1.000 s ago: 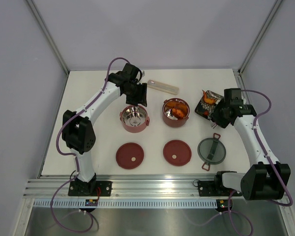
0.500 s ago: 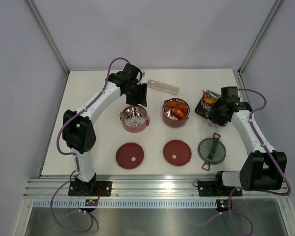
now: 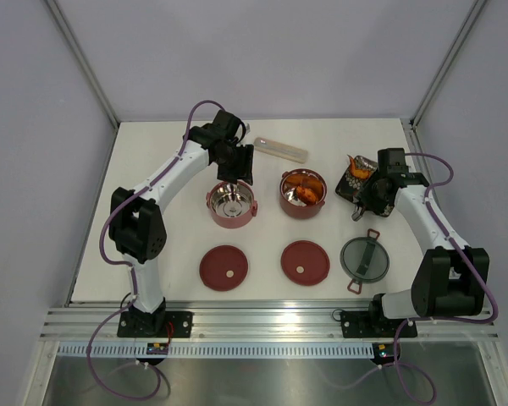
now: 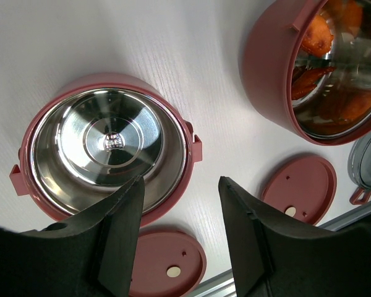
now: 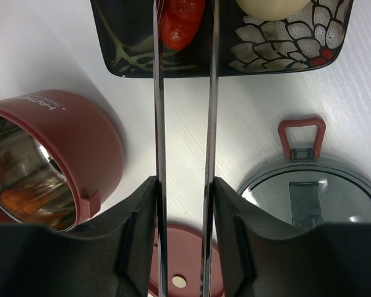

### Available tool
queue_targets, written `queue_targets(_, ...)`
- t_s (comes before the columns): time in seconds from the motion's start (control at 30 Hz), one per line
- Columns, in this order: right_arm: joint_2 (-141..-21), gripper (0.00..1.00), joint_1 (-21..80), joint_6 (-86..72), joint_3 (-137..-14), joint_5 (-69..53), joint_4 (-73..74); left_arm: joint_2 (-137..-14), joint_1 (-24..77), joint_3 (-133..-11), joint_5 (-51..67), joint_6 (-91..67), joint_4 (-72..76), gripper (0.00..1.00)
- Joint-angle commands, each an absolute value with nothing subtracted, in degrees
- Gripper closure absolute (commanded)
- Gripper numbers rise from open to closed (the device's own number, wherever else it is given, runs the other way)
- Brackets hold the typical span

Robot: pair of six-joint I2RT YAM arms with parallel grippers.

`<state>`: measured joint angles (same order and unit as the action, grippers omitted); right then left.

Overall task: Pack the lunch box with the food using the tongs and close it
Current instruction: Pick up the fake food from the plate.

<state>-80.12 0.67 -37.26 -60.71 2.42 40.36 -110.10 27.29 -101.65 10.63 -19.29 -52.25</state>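
Slim silver metal tongs (image 5: 157, 124) are clamped in the right gripper (image 5: 184, 185).
A red tomato-like piece (image 5: 180, 21) is flanked ahead; the left gripper (image 4: 180, 192) is held apart.

Tongs (image 5: 159, 124) astride a red tomato-like piece (image 5: 180, 21).
You see slim silver arms either side of that red piece, perhaps not touching it, with a white piece (image 5: 272, 6) beside it. The empty bowl (image 4: 80, 161) and the food-filled bowl (image 5: 68, 142) stand uncovered. The disc lids (image 3: 223, 267) (image 3: 305, 261) and the grey lid (image 5: 309, 198) lie flat.

Pale lettering runs along the outer wall of the right maroon bowl (image 5: 80, 142), just under its rim, too small to read surely. The left maroon bowl (image 4: 68, 161) bears an illegible centre stamp.
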Motion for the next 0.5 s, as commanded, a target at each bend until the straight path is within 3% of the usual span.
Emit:
queue_targets(0.0, -79.5, 0.56, 0.4, -36.9, -62.6, 3.0, 38.7, -110.0, 27.3, -103.9, 9.8, -18.5, -51.2, 0.45)
queue_targets(0.13, -77.4, 0.73, 0.4, -37.0, -63.1, 2.7, 40.1, -109.8, 27.3, -103.6, 9.9, -18.6, -51.2, 0.45)
queue_targets(0.47, -72.9, 0.97, 0.4, -35.9, -65.2, 4.7, 44.2, -110.4, 27.4, -103.3, 10.8, -19.3, -50.4, 0.45)
